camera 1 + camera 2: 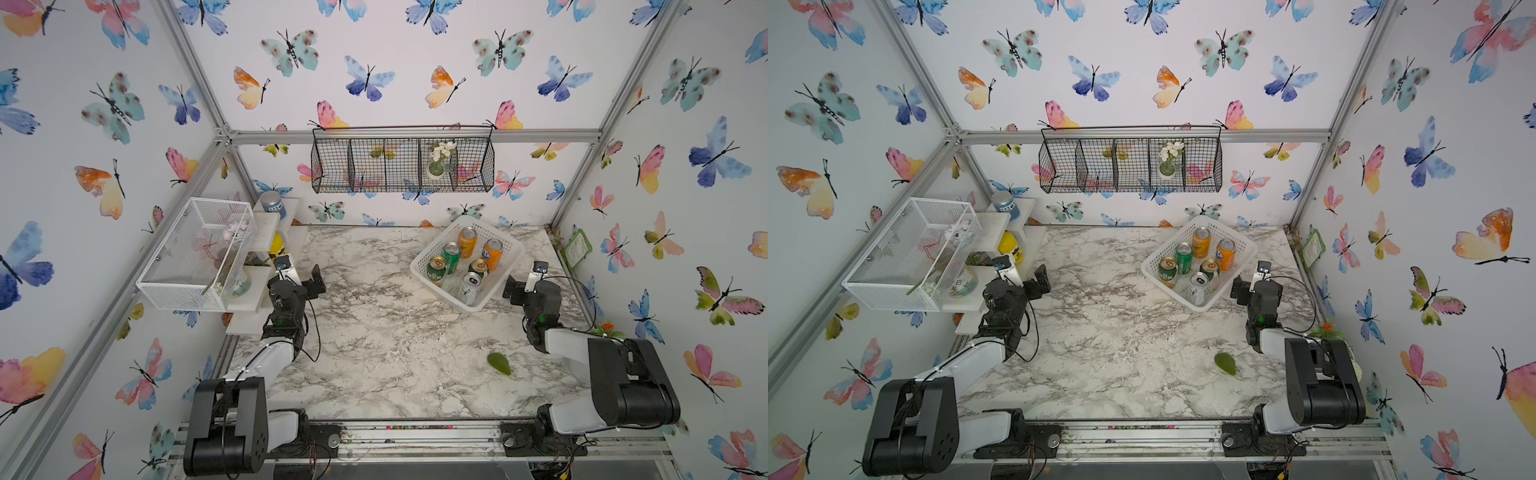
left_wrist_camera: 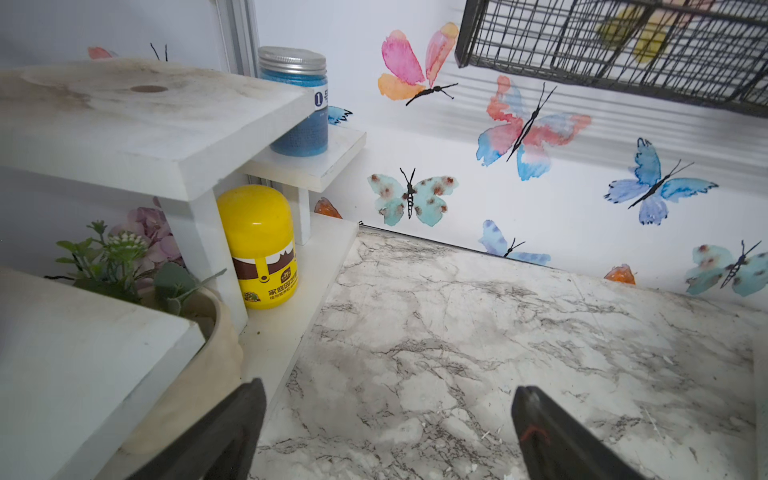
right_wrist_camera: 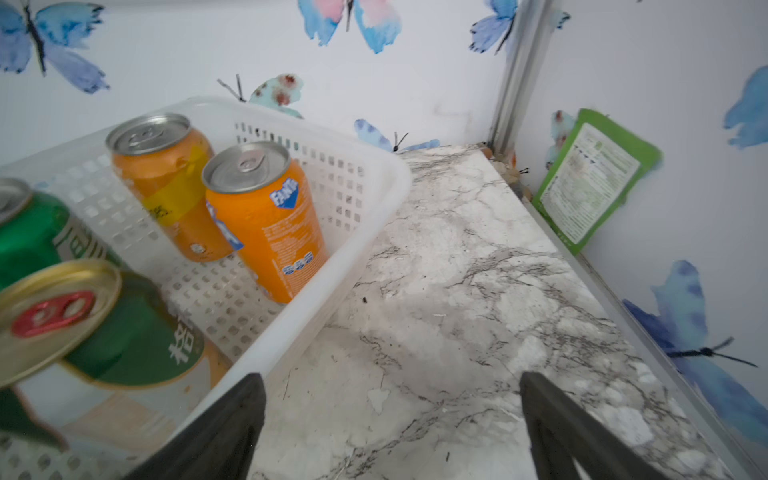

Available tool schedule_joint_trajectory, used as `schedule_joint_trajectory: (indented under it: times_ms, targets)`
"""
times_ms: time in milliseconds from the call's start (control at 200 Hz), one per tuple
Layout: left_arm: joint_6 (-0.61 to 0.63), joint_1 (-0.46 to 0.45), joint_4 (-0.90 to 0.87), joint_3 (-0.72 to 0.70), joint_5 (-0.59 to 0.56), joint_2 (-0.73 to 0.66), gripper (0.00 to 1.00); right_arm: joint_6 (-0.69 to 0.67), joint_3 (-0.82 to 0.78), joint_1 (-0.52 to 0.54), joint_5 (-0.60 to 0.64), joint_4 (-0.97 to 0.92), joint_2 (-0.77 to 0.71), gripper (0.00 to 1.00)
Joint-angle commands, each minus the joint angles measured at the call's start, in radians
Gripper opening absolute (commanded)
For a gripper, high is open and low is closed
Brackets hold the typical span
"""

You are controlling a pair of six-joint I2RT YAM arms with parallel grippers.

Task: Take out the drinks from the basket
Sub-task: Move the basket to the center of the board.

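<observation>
Basket (image 3: 390, 178) of drinks (image 3: 270, 224) sits just beside the right tool (image 3: 390, 382), which, like the left tool (image 2: 388, 388), gapes wide, empty.

The basket (image 1: 439, 289) sits near the bench's (image 1: 374, 332) far right corner, six drinks (image 1: 451, 255) standing in it. A leaf (image 1: 498, 363) lies front-right; shelves (image 1: 268, 226) fill the far left corner.

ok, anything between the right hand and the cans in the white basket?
Yes: the side wall of the basket. The right hand is open and outside that wall, with an orange can and a gold-topped green can just inside. Nothing visible covers them from above.
</observation>
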Motion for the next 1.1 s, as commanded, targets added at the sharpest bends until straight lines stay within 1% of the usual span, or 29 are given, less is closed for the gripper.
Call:
schedule_joint_trajectory:
  times_ms: [0, 20, 60, 85, 105, 155, 235, 315, 380, 466, 516, 566, 616, 711, 781, 811, 836, 916, 991, 1096]
  targets:
    - [-0.247, 0.004, -0.199, 0.152, -0.063, 0.043, 0.99, 0.233, 0.041, 0.005, 0.259, -0.125, -0.031, 0.99]
    - [-0.297, 0.005, -0.268, 0.187, -0.090, 0.053, 0.99, 0.295, 0.054, 0.005, 0.289, -0.151, -0.027, 0.99]
    - [-0.408, 0.012, -0.402, 0.256, -0.139, 0.078, 0.99, 0.428, 0.096, 0.004, 0.339, -0.269, -0.016, 0.99]
    - [-0.448, 0.021, -0.450, 0.295, -0.140, 0.097, 0.99, 0.495, 0.131, 0.003, 0.359, -0.352, -0.006, 0.98]
    - [-0.462, 0.026, -0.483, 0.316, -0.122, 0.113, 0.99, 0.512, 0.153, 0.002, 0.354, -0.389, 0.004, 0.98]
    - [-0.453, 0.036, -0.504, 0.342, -0.072, 0.129, 0.99, 0.493, 0.189, 0.002, 0.312, -0.416, 0.033, 0.98]
    - [-0.444, 0.035, -0.471, 0.325, -0.028, 0.110, 0.99, 0.535, 0.240, 0.001, 0.283, -0.496, 0.069, 0.98]
    - [-0.468, 0.036, -0.391, 0.274, 0.010, 0.069, 0.99, 0.489, 0.261, 0.001, 0.200, -0.505, 0.062, 0.99]
    - [-0.478, 0.037, -0.349, 0.263, 0.070, 0.054, 0.99, 0.452, 0.277, 0.002, 0.129, -0.512, 0.038, 0.98]
    - [-0.468, 0.037, -0.356, 0.316, 0.198, 0.079, 0.99, 0.412, 0.270, 0.003, 0.001, -0.450, -0.006, 0.98]
    - [-0.453, 0.034, -0.405, 0.371, 0.286, 0.096, 0.99, 0.391, 0.270, 0.004, -0.087, -0.419, -0.028, 0.95]
    - [-0.455, 0.019, -0.429, 0.405, 0.323, 0.102, 0.99, 0.376, 0.282, 0.008, -0.162, -0.409, -0.044, 0.93]
    - [-0.468, 0.004, -0.427, 0.412, 0.337, 0.091, 0.99, 0.369, 0.297, 0.018, -0.202, -0.419, -0.055, 0.92]
    - [-0.500, -0.013, -0.393, 0.404, 0.354, 0.062, 0.99, 0.365, 0.306, 0.037, -0.200, -0.442, -0.080, 0.92]
    - [-0.542, -0.014, -0.387, 0.415, 0.389, 0.065, 0.99, 0.403, 0.316, 0.038, -0.175, -0.493, -0.088, 0.91]
    - [-0.557, -0.012, -0.387, 0.425, 0.414, 0.074, 0.99, 0.434, 0.329, 0.039, -0.160, -0.536, -0.083, 0.89]
    - [-0.567, -0.012, -0.394, 0.439, 0.437, 0.082, 0.99, 0.470, 0.346, 0.040, -0.138, -0.588, -0.073, 0.87]
    - [-0.576, -0.012, -0.429, 0.476, 0.487, 0.099, 0.99, 0.593, 0.395, 0.040, -0.093, -0.744, -0.024, 0.86]
    - [-0.582, -0.013, -0.431, 0.477, 0.492, 0.090, 0.99, 0.659, 0.404, 0.039, -0.107, -0.767, 0.033, 0.85]
    - [-0.576, -0.012, -0.427, 0.473, 0.484, 0.077, 0.99, 0.713, 0.451, 0.040, -0.129, -0.795, 0.111, 0.85]
